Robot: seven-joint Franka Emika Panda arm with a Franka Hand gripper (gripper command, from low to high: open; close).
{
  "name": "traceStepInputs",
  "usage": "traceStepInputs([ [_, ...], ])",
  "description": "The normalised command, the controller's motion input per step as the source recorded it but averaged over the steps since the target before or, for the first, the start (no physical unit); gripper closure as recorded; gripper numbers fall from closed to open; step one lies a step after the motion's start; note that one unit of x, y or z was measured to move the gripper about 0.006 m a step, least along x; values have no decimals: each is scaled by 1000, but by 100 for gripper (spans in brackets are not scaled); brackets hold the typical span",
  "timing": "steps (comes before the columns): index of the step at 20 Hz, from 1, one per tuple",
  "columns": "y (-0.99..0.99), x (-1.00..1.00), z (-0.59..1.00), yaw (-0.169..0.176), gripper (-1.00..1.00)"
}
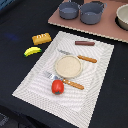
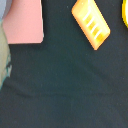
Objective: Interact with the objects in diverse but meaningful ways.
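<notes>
Bread loaf [image 2: 91, 23] in wrist view, gripper partly seen; banana [image 1: 32, 51] beside.

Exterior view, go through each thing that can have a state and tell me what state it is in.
Two grey pots: upright, lids off, contents not visible.
Plate: upright, empty.
Tomato: whole, on the mat.
Bread loaf: lying flat, off the mat.
Banana: unpeeled, off the mat.
Knife: lying flat.
Fork: lying flat.

Striped placemat [image 1: 35, 75] bearing plate [image 1: 68, 66], fork [image 1: 50, 75], knife [image 1: 64, 52].
</notes>
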Motion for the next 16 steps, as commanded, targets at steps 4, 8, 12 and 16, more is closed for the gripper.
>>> traceStepInputs([
  [4,-41,65,-26,0,-100],
  [8,-188,69,-135,4,-100],
  [12,-365,70,-236,27,-100],
  [16,-464,9,-336,46,-100],
])
